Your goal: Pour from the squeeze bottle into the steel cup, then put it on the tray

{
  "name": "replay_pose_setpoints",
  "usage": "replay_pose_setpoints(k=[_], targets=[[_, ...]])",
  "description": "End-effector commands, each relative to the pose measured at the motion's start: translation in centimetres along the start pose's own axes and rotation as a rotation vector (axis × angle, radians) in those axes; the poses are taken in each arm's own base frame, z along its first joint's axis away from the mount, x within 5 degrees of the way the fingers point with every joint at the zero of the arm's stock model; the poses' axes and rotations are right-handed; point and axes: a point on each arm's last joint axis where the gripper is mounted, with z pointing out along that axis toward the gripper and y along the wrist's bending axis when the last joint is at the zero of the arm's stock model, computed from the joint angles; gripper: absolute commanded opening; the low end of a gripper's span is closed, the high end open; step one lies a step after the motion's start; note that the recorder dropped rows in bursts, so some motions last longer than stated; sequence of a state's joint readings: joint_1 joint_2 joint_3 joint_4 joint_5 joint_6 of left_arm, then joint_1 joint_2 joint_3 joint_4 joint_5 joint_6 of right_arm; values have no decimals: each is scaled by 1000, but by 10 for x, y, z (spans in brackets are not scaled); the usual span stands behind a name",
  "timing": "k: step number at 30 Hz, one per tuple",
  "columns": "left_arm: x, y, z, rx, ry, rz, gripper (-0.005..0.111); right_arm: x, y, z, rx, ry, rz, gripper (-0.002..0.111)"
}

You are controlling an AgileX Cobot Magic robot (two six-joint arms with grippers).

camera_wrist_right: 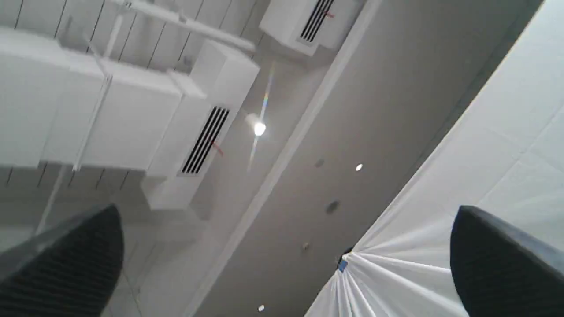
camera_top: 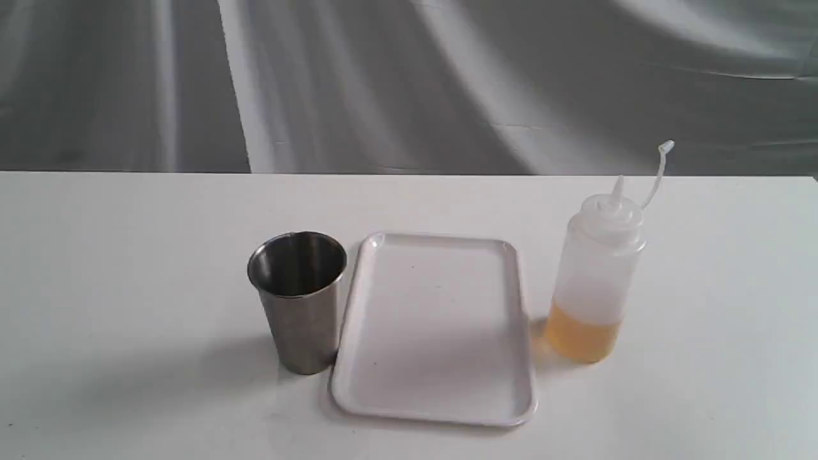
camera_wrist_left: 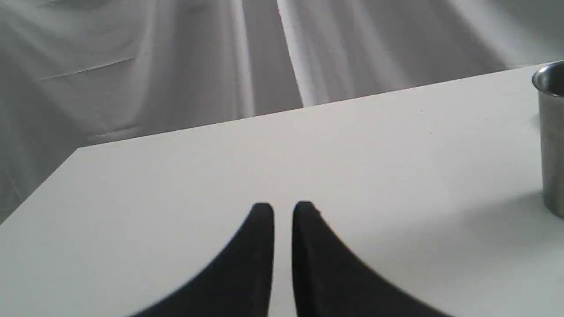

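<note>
The steel cup [camera_top: 299,299] stands upright on the white table, touching the left rim of the flat white tray [camera_top: 434,326]. To the tray's right stands the squeeze bottle [camera_top: 595,281], upright, its cap strap raised and amber liquid in its lower third. No arm shows in the exterior view. In the left wrist view my left gripper [camera_wrist_left: 283,210] hovers low over bare table, its black fingers nearly together with nothing between them; the steel cup [camera_wrist_left: 551,136] sits apart at the frame edge. My right gripper [camera_wrist_right: 286,229] is open, its fingers wide apart, and points up at the ceiling.
A grey draped cloth [camera_top: 409,83] hangs behind the table's far edge [camera_top: 409,174]. The left wrist view shows the table's corner [camera_wrist_left: 78,149]. Ceiling ducts and vents [camera_wrist_right: 176,110] and a white cloth fill the right wrist view.
</note>
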State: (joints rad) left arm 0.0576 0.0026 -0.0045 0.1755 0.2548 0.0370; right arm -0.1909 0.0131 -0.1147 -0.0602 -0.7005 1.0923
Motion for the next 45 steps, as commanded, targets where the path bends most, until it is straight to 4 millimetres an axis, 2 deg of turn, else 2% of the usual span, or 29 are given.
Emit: replay_pose_setpoints(k=[1,9,16,20,25,28,30,35,39,42,45], targets=[[0,0,0,-2,-10,-8,8,0,20,16,-73,92,-174,105],[0,0,0,-2,-10,-6,8,-4,49,34,-193,162,-365,105],[0,0,0,-2,-10,-6,8,3,54,37,-231,264,-621,105],[0,0,0,-2,-10,-8,8,6,50,49,-211,334,-723,105],[0,0,0,-2,-10,-8,8,4,36,80,-55,386,-726,105],[0,0,0,-2,-10,-8,8,6,28,101,-18,424,-781,100],[0,0,0,-2,-10,-6,8,9,21,116,-1,455,-797,90],[0,0,0,-2,-10,-6,8,28,-10,153,37,555,-781,52],[0,0,0,-2,-10,-6,8,47,-37,173,9,642,-803,37],[0,0,0,-2,-10,-8,8,60,-57,184,8,694,-833,39],[0,0,0,-2,-10,-8,8,71,-76,189,23,747,-858,49]])
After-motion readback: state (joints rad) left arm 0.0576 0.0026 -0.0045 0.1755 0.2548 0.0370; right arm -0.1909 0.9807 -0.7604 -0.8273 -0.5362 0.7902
